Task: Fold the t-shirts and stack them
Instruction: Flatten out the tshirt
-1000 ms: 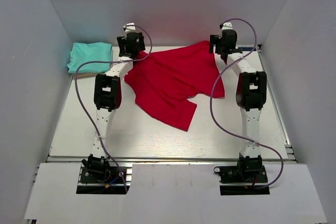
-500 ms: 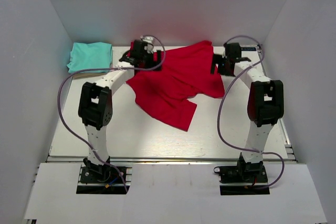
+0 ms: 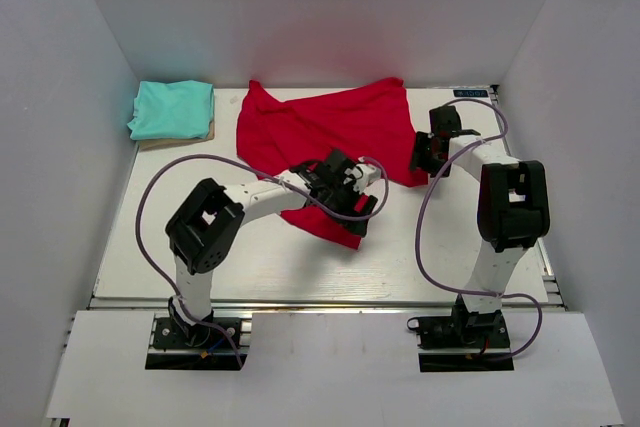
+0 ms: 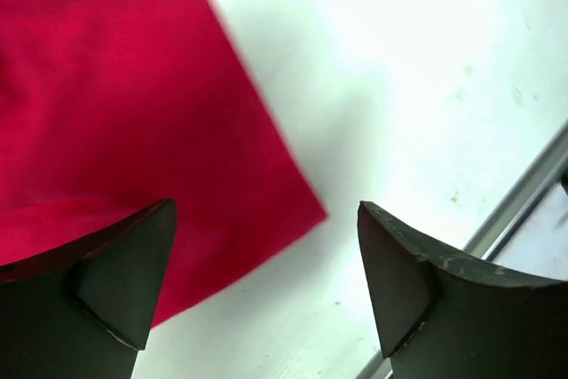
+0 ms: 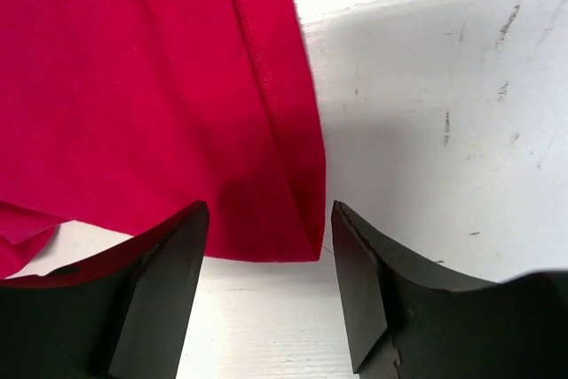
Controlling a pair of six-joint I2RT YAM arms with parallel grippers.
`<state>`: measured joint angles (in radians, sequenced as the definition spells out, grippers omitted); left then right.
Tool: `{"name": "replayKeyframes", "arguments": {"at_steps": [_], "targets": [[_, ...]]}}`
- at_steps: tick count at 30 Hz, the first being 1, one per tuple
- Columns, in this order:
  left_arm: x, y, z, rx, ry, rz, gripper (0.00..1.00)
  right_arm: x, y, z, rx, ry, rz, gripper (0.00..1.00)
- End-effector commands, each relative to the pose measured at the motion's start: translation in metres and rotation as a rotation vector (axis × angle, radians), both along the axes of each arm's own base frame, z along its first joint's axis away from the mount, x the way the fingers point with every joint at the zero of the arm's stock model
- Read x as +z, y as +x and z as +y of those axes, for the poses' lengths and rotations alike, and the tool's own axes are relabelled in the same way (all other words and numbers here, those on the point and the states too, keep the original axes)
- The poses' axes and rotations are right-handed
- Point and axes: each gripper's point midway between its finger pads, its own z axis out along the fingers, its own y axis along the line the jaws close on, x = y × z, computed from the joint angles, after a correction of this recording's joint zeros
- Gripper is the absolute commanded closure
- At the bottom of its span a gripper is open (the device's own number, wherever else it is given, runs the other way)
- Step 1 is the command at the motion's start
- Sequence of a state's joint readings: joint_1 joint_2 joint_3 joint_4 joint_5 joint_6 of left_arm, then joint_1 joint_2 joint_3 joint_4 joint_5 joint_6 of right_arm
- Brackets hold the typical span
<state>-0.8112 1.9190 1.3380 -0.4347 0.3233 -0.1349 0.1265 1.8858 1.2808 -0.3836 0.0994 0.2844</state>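
The red t-shirt (image 3: pixel 320 132) lies spread and rumpled across the back middle of the table. The folded teal t-shirt (image 3: pixel 172 109) sits at the back left corner. My left gripper (image 3: pixel 360 209) is open and empty, low over the shirt's near corner (image 4: pixel 133 113), which lies between its jaws. My right gripper (image 3: pixel 422 162) is open and empty, just above the shirt's right hem corner (image 5: pixel 293 219), which lies between its jaws.
White walls close in the table on the left, back and right. A metal rail (image 4: pixel 524 193) runs along the table's near edge. A tan sheet (image 3: pixel 175 139) peeks out under the teal shirt.
My left arm has swung from the shirt's back left down to its near corner. The back left of the shirt now lies flat. My right gripper has moved nearer along the shirt's right edge.
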Motion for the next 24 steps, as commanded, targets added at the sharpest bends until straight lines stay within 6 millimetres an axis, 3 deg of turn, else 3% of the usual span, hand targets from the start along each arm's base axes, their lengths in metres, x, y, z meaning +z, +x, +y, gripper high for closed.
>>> {"name": "replayKeyframes", "arguments": {"at_steps": [1, 3, 6, 8, 15, 19, 22, 24], "targets": [[0.021, -0.018, -0.015, -0.079, -0.065, -0.030, 0.08, 0.008, 0.007, 0.006, 0.007, 0.037, -0.036, 0.37], [0.007, -0.029, -0.015, -0.097, -0.034, 0.000, 0.09, 0.005, 0.008, 0.005, 0.007, 0.034, -0.041, 0.38], [-0.017, -0.036, -0.014, -0.099, 0.029, 0.019, 0.17, 0.003, 0.012, 0.007, 0.021, 0.034, -0.047, 0.49], [-0.039, -0.037, -0.001, -0.070, 0.111, 0.049, 0.29, 0.001, 0.014, 0.007, 0.016, 0.033, -0.048, 0.58], [-0.083, -0.048, 0.035, -0.016, 0.313, 0.070, 0.37, -0.015, 0.008, -0.007, -0.028, -0.042, 0.003, 0.58], [-0.094, -0.055, 0.046, 0.009, 0.355, 0.099, 0.66, -0.022, 0.002, -0.014, -0.035, -0.080, 0.030, 0.62], [-0.105, -0.064, 0.064, 0.032, 0.418, 0.130, 1.00, -0.026, 0.001, -0.017, -0.039, -0.093, 0.041, 0.85], [-0.111, -0.072, 0.082, 0.051, 0.463, 0.133, 1.00, -0.027, 0.000, -0.018, -0.042, -0.097, 0.043, 1.00]]}}
